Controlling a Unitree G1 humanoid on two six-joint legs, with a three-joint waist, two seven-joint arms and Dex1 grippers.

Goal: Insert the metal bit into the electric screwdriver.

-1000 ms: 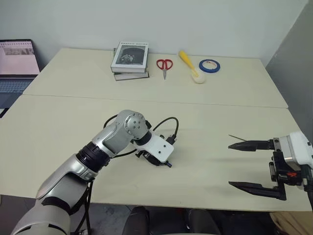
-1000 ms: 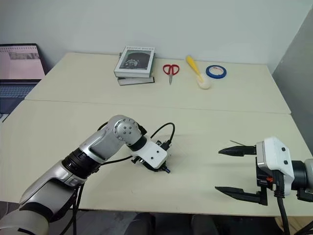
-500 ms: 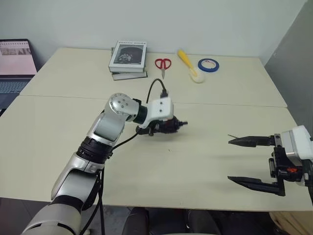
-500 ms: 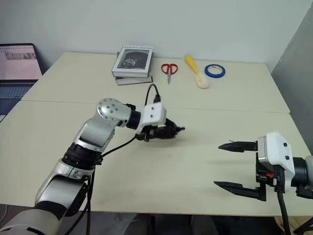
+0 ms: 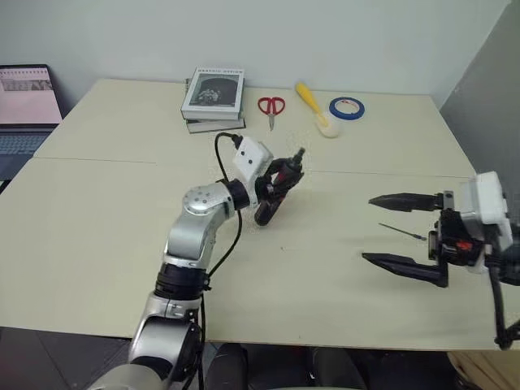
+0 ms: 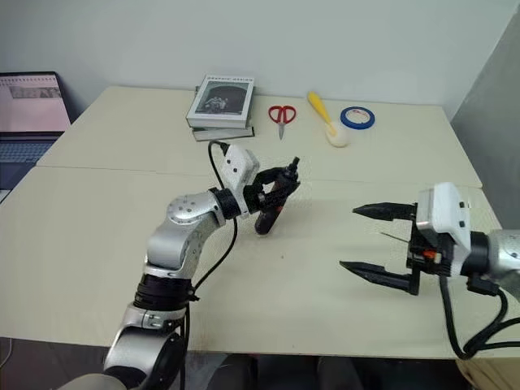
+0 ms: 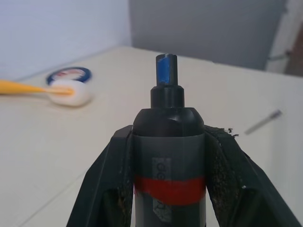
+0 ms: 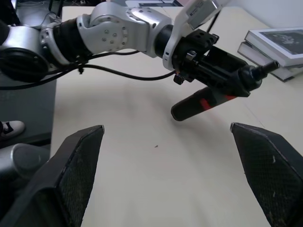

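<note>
Above the table (image 5: 97, 211), left claw (image 5: 280, 175) clamps the electric screwdriver (image 5: 275, 193), hiding its middle; right claw (image 5: 375, 230) wide.

Pale tables (image 5: 97, 203), white wall (image 5: 325, 32)

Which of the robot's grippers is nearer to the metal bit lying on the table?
Right. The open right gripper hangs high above the table, nearer the metal bit; the left gripper, holding the electric screwdriver, is well away.

Left claw (image 5: 280, 183) clamped shut, raised mid-table, right claw (image 5: 382, 229) spread wide
</note>
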